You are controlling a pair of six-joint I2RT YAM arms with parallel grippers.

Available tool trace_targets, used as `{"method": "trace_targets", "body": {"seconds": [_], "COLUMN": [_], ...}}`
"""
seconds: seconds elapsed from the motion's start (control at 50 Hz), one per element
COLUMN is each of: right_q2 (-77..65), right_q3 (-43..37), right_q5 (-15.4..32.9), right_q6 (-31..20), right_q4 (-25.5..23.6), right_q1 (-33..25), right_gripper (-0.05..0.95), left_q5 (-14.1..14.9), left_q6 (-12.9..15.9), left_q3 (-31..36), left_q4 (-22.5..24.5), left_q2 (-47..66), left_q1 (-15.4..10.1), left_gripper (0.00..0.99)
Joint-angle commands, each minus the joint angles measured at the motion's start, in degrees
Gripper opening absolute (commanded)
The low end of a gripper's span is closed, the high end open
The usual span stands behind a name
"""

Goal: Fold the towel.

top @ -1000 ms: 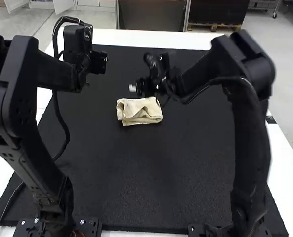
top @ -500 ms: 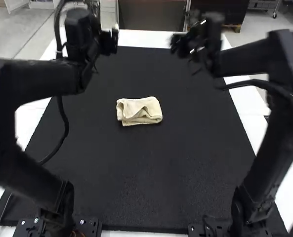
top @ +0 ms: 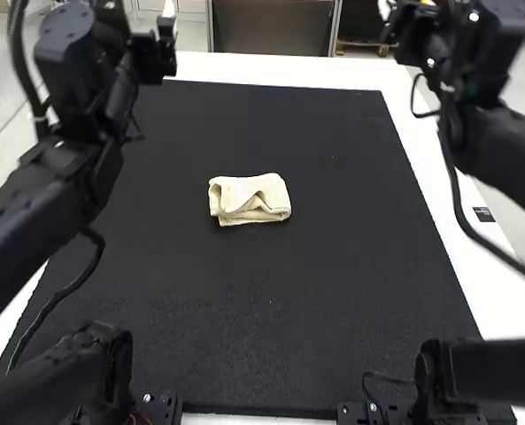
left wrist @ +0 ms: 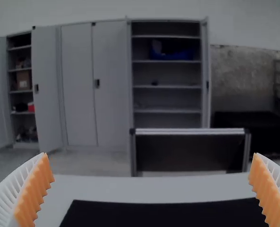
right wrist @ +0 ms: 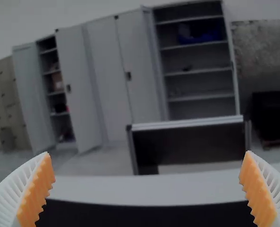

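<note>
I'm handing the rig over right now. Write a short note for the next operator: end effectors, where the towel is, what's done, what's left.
Left end effector: open, nothing between its fingers, raised off the mat.
Right end effector: open and empty too, raised at its own side.
Towel: on the black mat, beyond its middle as seen from the arm bases, untouched.
Done: towel folded into a small, roughly rectangular bundle; I can't tell how many folds.
Left: probably little; perhaps smooth the rumpled layer on the side facing the arm bases.
</note>
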Motion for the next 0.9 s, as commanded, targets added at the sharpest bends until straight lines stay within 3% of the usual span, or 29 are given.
{"method": "trace_targets", "body": {"seconds": [0.0, 0.22, 0.34, 0.38, 0.44, 0.5, 0.58, 0.6, 0.66, 0.7, 0.74, 0.78, 0.84, 0.86, 0.88], "right_q2": [-9.2, -29.0, -39.6, -43.4, -48.6, -54.1, -58.8, -58.4, -57.8, -58.0, -58.0, -58.0, -58.0, -58.0, -58.0], "right_q3": [-4.2, -16.2, -21.8, -23.8, -25.6, -27.5, -30.5, -30.7, -31.8, -33.1, -34.5, -35.5, -35.7, -35.7, -36.0], "right_q5": [0.7, 1.8, 2.3, 2.1, 1.8, -0.3, -3.3, -3.5, -3.2, -3.2, -3.2, -3.2, -3.1, -3.2, -2.6], "right_q6": [1.3, 1.0, -1.0, -1.2, -1.2, -1.4, -1.9, -2.1, -3.6, -4.4, -4.9, -5.9, -5.9, -6.4, -6.7], "right_q4": [-0.8, -6.7, -8.9, -10.4, -12.3, -14.2, -16.6, -17.8, -19.7, -19.4, -18.7, -18.8, -18.9, -19.3, -19.5], "right_q1": [-1.7, -4.4, -6.0, -6.5, -7.0, -7.4, -8.0, -8.2, -8.4, -8.5, -8.8, -8.7, -8.8, -8.8, -8.8], "right_gripper": [0.91, 0.91, 0.91, 0.91, 0.91, 0.91, 0.91, 0.91, 0.91, 0.91, 0.91, 0.91, 0.91, 0.91, 0.91], "left_q5": [-0.9, 2.1, 2.1, 2.1, 2.2, 5.5, 17.4, 18.6, 18.8, 18.8, 18.7, 18.7, 17.6, 17.1, 17.2], "left_q6": [-2.7, -3.5, -2.8, -1.4, -0.3, 0.8, 1.4, 1.8, 4.5, 7.3, 8.3, 10.2, 15.3, 15.4, 13.5], "left_q3": [-1.3, -5.0, -8.3, -10.1, -12.3, -13.0, -13.5, -13.8, -16.1, -18.1, -20.5, -23.1, -26.1, -26.9, -27.3], "left_q4": [-2.7, -11.3, -13.1, -13.4, -11.2, -10.2, -10.2, -10.2, -11.5, -13.0, -13.9, -13.2, -10.2, -8.1, -6.9], "left_q2": [-5.0, -16.6, -22.2, -24.3, -27.6, -29.9, -32.7, -33.7, -36.6, -38.3, -39.1, -38.7, -38.9, -38.9, -38.9], "left_q1": [1.5, 1.7, 2.1, 2.4, 2.7, 2.8, 3.1, 3.1, 3.3, 3.6, 4.0, 5.2, 6.6, 7.0, 7.5], "left_gripper": [0.970, 0.970, 0.970, 0.970, 0.970, 0.970, 0.970, 0.970, 0.970, 0.970, 0.969, 0.964, 0.949, 0.951, 0.951]}}
